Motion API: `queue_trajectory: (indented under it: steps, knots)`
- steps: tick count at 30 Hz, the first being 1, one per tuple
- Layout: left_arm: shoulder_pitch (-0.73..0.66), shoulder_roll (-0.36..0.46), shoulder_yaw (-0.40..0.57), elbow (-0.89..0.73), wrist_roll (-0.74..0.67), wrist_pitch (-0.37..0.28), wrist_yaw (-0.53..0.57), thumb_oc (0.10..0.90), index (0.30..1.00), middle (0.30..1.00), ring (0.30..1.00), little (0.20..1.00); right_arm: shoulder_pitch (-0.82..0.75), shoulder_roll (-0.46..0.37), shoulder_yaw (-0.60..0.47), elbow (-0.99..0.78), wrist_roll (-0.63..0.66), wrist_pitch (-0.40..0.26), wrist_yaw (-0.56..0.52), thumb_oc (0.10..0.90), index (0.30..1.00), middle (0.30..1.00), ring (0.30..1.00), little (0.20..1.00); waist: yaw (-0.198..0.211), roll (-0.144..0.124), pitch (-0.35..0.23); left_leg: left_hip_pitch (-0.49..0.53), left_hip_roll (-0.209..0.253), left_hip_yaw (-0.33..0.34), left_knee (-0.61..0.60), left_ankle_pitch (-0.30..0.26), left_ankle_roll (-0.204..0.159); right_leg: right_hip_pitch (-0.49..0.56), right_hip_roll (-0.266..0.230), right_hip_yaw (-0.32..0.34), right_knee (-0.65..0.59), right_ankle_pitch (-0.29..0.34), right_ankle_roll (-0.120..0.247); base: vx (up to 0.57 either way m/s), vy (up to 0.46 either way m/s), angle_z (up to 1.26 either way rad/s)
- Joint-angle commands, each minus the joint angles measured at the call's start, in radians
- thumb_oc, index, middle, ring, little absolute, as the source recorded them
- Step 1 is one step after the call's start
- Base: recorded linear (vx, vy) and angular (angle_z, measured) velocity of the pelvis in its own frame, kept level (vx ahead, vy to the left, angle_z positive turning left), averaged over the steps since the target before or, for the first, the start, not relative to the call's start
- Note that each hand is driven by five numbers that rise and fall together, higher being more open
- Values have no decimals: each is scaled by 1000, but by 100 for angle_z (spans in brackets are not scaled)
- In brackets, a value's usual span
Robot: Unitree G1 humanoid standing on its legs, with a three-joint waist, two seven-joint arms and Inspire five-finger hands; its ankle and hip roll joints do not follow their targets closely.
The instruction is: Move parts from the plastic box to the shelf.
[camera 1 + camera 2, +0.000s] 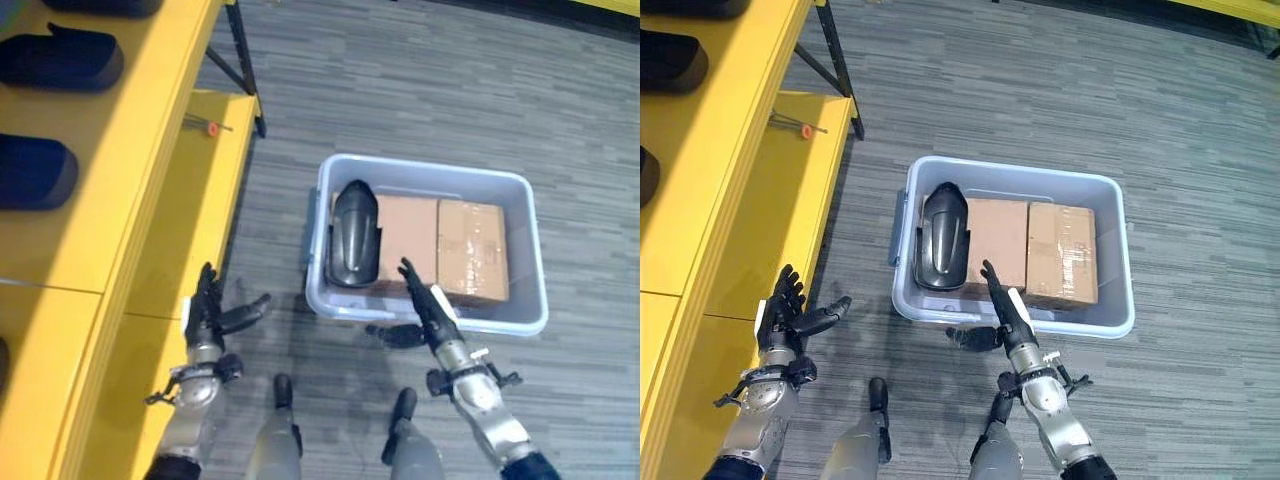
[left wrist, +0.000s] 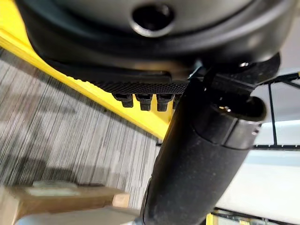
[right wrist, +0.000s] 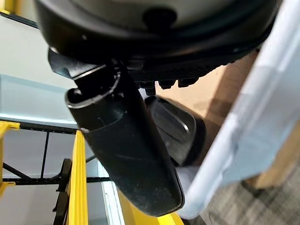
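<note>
— On the grey carpet floor [image 1: 1120,120], what's biggest?
— At the robot's left, the yellow shelf [image 1: 130,190], with dark parts [image 1: 60,58] lying on it. Next comes the pale plastic box [image 1: 1110,325].
— And inside the box?
— One black moulded part [image 1: 942,250] at its left end, beside two cardboard boxes [image 1: 1060,255].
— The hands?
— Left robot hand [image 1: 208,312] by the shelf, fingers spread, empty. Right robot hand [image 1: 1005,312] over the box's near rim, fingers straight, holding nothing.

- A grey striped carpet floor [image 1: 420,90] filled the frame's centre and right, with a pale plastic box [image 1: 527,316] resting directly on it.
- A yellow shelf [image 1: 120,160] ran down the left; dark moulded parts [image 1: 60,58] lay at upper left, and a small red-tipped tool [image 1: 205,126] on its lower tier.
</note>
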Motion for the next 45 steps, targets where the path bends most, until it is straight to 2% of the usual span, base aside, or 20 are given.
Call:
queue_trajectory:
  steps: [1, 11, 20, 25, 30, 34, 35, 37, 45]
  knots:
    - [-18, -26, 14, -96, 55, -80, 8, 900, 1000, 1000, 1000, 1000, -13, -65, -58, -133, -28, -82, -24, 900, 1000, 1000, 1000, 1000, -25, 13, -58, -34, 83, -15, 76, -35, -8, 27, -40, 0, 47, 11, 102, 11, -14, -8]
    - [-8, -26, 12, -123, 47, -73, 4, 900, 1000, 1000, 1000, 1000, -76, -108, -98, -228, -48, -104, -57, 900, 1000, 1000, 1000, 1000, -17, 8, -40, -45, 97, -20, 48, -9, -19, 3, -28, -14, 42, 11, 103, -2, -19, -1]
    - [-18, -20, 5, -143, 48, -83, 1, 900, 1000, 1000, 1000, 1000, -113, -130, -100, -221, -74, -101, -75, 900, 1000, 1000, 1000, 1000, -11, 17, -22, -46, 108, -23, 13, 16, -30, -13, -19, -23, 32, 10, 102, -3, -16, 0]
    - [-31, -19, -6, -161, 52, -88, -5, 900, 1000, 1000, 1000, 1000, -185, -174, -124, -184, -114, -101, -119, 900, 1000, 1000, 1000, 1000, -1, 22, -4, -57, 111, -27, 2, 29, -36, -23, -16, -33, 27, 9, 103, 0, 0, 0]
    - [-43, -14, -26, -174, 37, -96, -24, 900, 1000, 1000, 1000, 1000, -295, -269, -137, -124, -186, -87, -172, 900, 1000, 1000, 1000, 1000, 19, 33, 29, -84, 108, -39, -12, 47, -43, -44, -19, -49, 27, 13, 103, -35, -27, 9]
    - [-41, -5, -42, -194, 23, -99, -41, 900, 1000, 1000, 1000, 1000, -392, -397, -128, -68, -286, -61, -215, 900, 1000, 1000, 1000, 1000, 37, 43, 56, -104, 108, -50, -21, 57, -47, -60, -17, -62, 32, 12, 102, -25, -22, 11]
    - [-42, -5, -41, -194, 23, -99, -41, 900, 1000, 1000, 1000, 1000, -394, -397, -127, -67, -286, -62, -216, 900, 1000, 1000, 1000, 1000, 36, 42, 55, -107, 107, -50, -22, 60, -46, -62, -18, -62, 31, 16, 102, -17, -18, 4]
    - [-38, 0, -48, -205, 21, -100, -52, 900, 1000, 1000, 1000, 1000, -438, -474, -113, -53, -376, -38, -230, 900, 1000, 1000, 1000, 1000, 45, 44, 71, -118, 110, -56, -19, 59, -48, -73, -15, -66, 38, 10, 100, 0, 0, 0]
    - [-51, 7, -61, -224, 8, -100, -50, 900, 1000, 1000, 1000, 1000, -564, -607, -58, -7, -533, 11, -260, 900, 1000, 1000, 1000, 1000, 62, 50, 112, -175, 111, -82, 14, 61, -47, -115, -13, -78, 79, -13, 91, -34, -12, 5]
